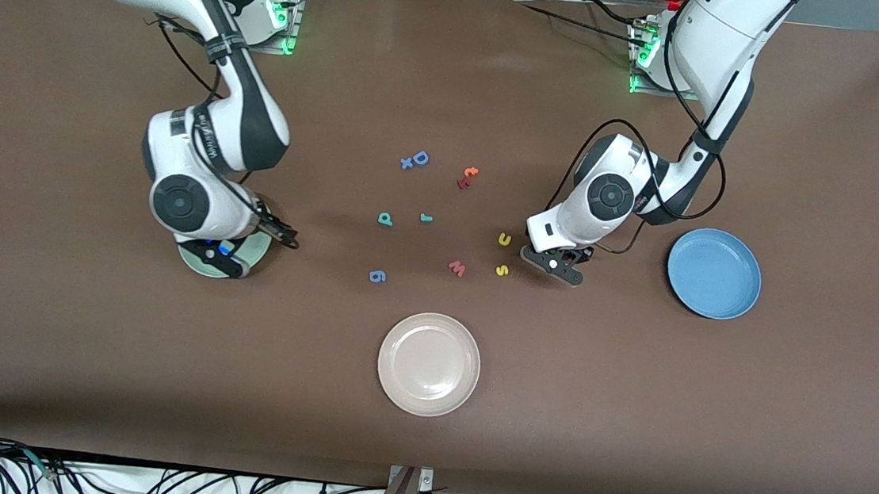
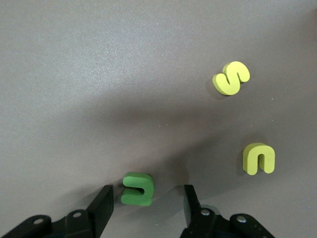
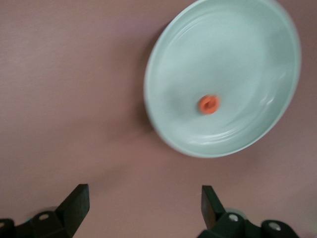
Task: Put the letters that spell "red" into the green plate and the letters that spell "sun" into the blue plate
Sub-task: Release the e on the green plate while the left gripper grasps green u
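Left tool (image 2: 146, 206), jaws apart astride the dark green letter, a light, soft foam letter best pinched across its flat sides; right tool (image 3: 143, 208) apart, empty, above the green plate (image 3: 168, 74).

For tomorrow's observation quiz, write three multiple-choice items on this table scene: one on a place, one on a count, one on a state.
1. Where does the orange letter lie?
A. in the green plate
B. in the blue plate
C. on the bare table

2. How many yellow letters lie near the dark green letter?
A. one
B. two
C. three

3. How do the right gripper's fingers stand?
A. shut on a letter
B. open, holding nothing
C. shut on the plate's rim

Key: 1 A, the right wrist view shows it inside the pale green dish. 2 B, a yellow s and a yellow u show in the left wrist view. 3 B, the fingers stand wide apart with only table between them.
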Action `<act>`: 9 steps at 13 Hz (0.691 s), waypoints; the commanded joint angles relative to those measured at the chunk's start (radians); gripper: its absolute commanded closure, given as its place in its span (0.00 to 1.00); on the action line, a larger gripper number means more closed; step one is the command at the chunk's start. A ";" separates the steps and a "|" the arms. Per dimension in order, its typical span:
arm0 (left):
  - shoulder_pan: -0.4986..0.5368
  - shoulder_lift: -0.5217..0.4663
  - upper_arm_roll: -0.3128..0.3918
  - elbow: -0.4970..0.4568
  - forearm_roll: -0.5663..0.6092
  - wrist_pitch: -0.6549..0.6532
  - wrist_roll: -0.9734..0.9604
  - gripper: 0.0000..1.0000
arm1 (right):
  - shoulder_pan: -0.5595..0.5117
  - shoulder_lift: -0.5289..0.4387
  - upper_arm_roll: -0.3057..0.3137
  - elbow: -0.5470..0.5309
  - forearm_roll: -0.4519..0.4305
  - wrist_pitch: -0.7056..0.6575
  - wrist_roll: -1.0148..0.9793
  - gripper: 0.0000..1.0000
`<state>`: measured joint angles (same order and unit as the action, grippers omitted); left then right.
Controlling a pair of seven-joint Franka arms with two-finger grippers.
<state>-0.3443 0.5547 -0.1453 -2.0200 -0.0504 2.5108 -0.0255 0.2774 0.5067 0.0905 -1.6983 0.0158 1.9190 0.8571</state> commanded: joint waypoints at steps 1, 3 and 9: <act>-0.012 0.005 0.015 -0.008 0.024 0.032 0.010 0.42 | 0.026 0.009 0.034 -0.017 0.018 0.067 0.135 0.00; -0.012 0.011 0.020 -0.008 0.024 0.037 0.013 0.47 | 0.075 0.021 0.032 -0.043 0.018 0.153 0.230 0.01; -0.012 0.013 0.032 -0.006 0.104 0.056 0.010 0.72 | 0.184 0.084 0.032 -0.072 0.015 0.330 0.425 0.05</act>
<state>-0.3455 0.5567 -0.1346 -2.0206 0.0243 2.5379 -0.0207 0.4501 0.5886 0.1261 -1.7535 0.0227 2.2094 1.2458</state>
